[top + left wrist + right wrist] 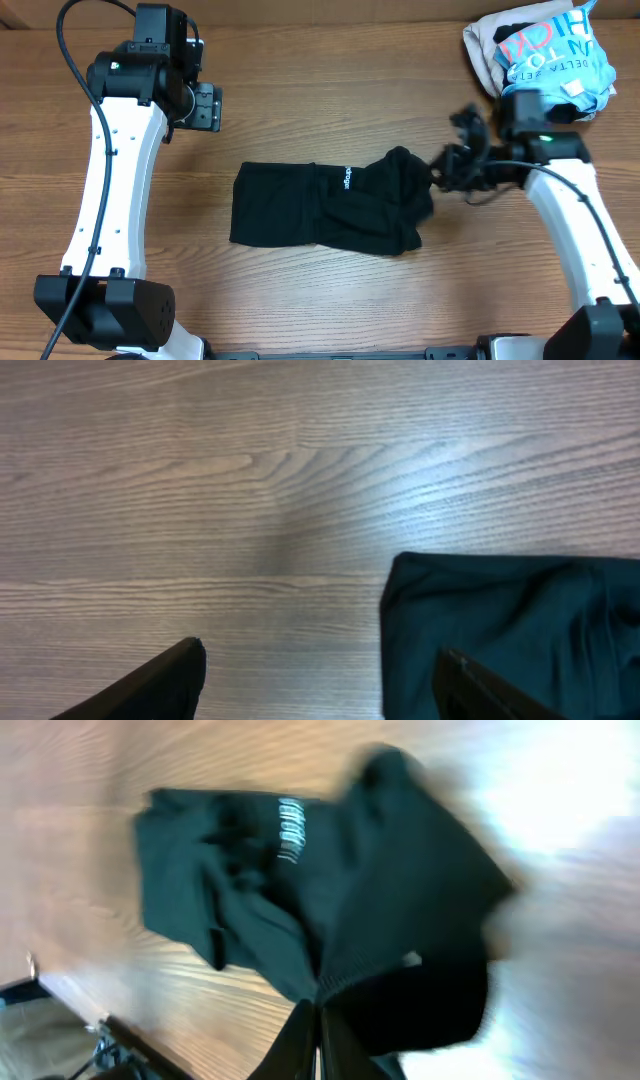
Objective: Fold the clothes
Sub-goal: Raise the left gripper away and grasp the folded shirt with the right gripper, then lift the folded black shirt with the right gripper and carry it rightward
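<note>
The clothes (pixel 320 205), one black shirt, lie on the table (pixel 300 60) as a flat dark band that looks partly folded, with a small white print (pixel 348 178) on top. The band begins just to the left of my right end effector (pixel 447 165) and runs away from it toward the left. The end of the shirt nearest to this end effector is raised from the table in a loose hump.

In the right wrist view my right end effector (pixel 318 1040) has its jaws pressed together on a black edge of the clothes (pixel 330 910). This view is blurred, so I cannot tell how much fabric is between them.

My left end effector (pixel 207 107) is apart from the shirt, which lies to its right and nearer to my base. In the left wrist view my left end effector (pixel 322 678) has its jaws wide apart and holds nothing. Bare table is between them, and a corner of the clothes (pixel 510 630) shows by the right jaw.

Beyond my right end effector, farther from my base, a light-blue-and-white garment (pixel 560 55) with pink letters is heaped with a beige garment (pixel 485 45), apart from the shirt.
</note>
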You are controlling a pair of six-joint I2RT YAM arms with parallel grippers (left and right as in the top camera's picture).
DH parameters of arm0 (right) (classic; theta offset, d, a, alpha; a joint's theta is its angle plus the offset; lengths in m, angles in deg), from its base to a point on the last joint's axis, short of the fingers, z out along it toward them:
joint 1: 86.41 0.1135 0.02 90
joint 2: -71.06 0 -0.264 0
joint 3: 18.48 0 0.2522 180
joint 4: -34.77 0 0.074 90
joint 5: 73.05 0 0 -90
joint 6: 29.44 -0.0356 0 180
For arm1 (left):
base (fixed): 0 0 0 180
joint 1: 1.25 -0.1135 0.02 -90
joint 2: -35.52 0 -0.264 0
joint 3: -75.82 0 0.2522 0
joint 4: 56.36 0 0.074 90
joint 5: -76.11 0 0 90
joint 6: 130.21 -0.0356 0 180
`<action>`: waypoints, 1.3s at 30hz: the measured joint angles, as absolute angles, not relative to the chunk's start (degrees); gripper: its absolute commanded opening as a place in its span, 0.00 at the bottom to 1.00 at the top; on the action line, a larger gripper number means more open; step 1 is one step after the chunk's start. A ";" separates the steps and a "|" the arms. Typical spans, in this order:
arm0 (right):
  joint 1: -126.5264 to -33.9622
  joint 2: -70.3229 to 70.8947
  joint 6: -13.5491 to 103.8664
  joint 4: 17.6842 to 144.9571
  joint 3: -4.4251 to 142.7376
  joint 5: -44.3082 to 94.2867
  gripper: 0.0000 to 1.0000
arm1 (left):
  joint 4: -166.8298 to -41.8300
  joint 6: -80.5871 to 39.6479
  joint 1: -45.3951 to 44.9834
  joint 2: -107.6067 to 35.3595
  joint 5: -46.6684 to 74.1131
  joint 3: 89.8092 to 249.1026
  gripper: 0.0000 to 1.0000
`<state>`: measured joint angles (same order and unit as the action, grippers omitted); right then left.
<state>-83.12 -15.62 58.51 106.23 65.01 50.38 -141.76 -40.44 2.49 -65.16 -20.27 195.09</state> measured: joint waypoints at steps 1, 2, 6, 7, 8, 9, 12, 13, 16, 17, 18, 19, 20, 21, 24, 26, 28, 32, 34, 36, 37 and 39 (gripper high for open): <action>-80.56 -15.62 57.25 103.89 65.65 50.59 0.04 | -141.50 -40.44 2.49 -65.16 -20.51 195.09 0.78; -78.03 -15.62 56.07 101.42 66.15 50.75 0.04 | -141.15 -40.50 2.49 -65.16 -21.03 195.09 0.80; -66.42 -15.70 48.79 88.96 66.74 50.81 0.04 | -139.55 -40.81 2.47 -65.16 -23.30 195.12 0.87; -63.38 -15.81 46.80 85.92 66.78 50.40 0.04 | -138.96 -40.83 2.41 -65.16 -23.83 195.12 0.89; -61.09 -15.94 45.29 83.23 66.87 49.96 0.04 | -138.20 -40.83 2.19 -65.18 -24.24 195.12 0.90; -58.18 -16.42 43.06 80.04 66.96 49.39 0.04 | -137.67 -40.81 1.93 -65.16 -24.44 195.12 0.91; -52.02 -18.46 38.80 73.22 67.33 47.62 0.04 | -134.90 -40.83 0.50 -65.16 -24.94 195.12 0.96; -49.74 -19.72 37.03 70.23 67.42 47.05 0.04 | -133.89 -40.83 -0.37 -65.16 -24.94 195.12 0.97; -45.20 -23.33 33.99 64.17 67.44 45.76 0.04 | -132.30 -40.81 -2.99 -65.16 -24.90 195.12 1.00; -43.95 -24.58 33.31 62.34 67.44 45.39 0.08 | -131.95 -40.83 -3.69 -65.16 -24.90 195.12 1.00; -42.57 -26.13 32.39 60.31 67.44 45.09 0.16 | -131.66 -40.81 -4.52 -65.16 -24.88 195.14 1.00; -41.48 -27.44 31.83 58.75 67.44 44.98 0.31 | -131.51 -40.81 -5.16 -65.16 -24.88 195.12 1.00; -40.41 -28.77 31.28 57.49 67.46 44.91 0.46 | -131.47 -40.81 -5.66 -65.16 -24.88 195.14 1.00; -39.47 -29.93 31.15 56.81 67.51 44.76 0.56 | -131.38 -40.81 -5.99 -65.16 -24.88 195.12 1.00; -37.77 -31.92 30.93 56.94 67.51 45.02 0.89 | -131.38 -40.81 -6.38 -65.18 -24.86 195.14 1.00; -37.66 -32.07 31.30 57.79 67.51 45.92 0.97 | -131.38 -40.81 -6.38 -65.20 -24.83 195.14 1.00; -38.14 -31.81 31.85 61.51 68.36 46.79 1.00 | -131.38 -40.81 -6.38 -65.42 -24.35 195.14 1.00; -40.65 -29.69 34.23 74.18 71.48 46.68 1.00 | -131.64 -40.81 -6.38 -66.43 -22.49 195.14 1.00; -42.81 -27.44 35.48 81.38 74.00 44.61 1.00 | -132.14 -40.81 -6.38 -67.11 -21.75 195.14 1.00; -44.83 -24.99 36.59 87.87 76.05 41.15 1.00 | -132.89 -40.81 -6.38 -67.81 -20.92 195.16 1.00; -46.05 -23.44 36.92 90.56 76.80 38.62 1.00 | -133.59 -40.81 -6.38 -68.40 -20.02 195.16 1.00; -47.29 -22.50 37.31 95.19 77.45 35.93 1.00 | -134.79 -40.83 -6.38 -69.01 -18.95 195.18 1.00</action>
<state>-47.29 -22.50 37.31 95.19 77.45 35.93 -134.79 -40.83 -6.38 -69.01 -18.95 195.18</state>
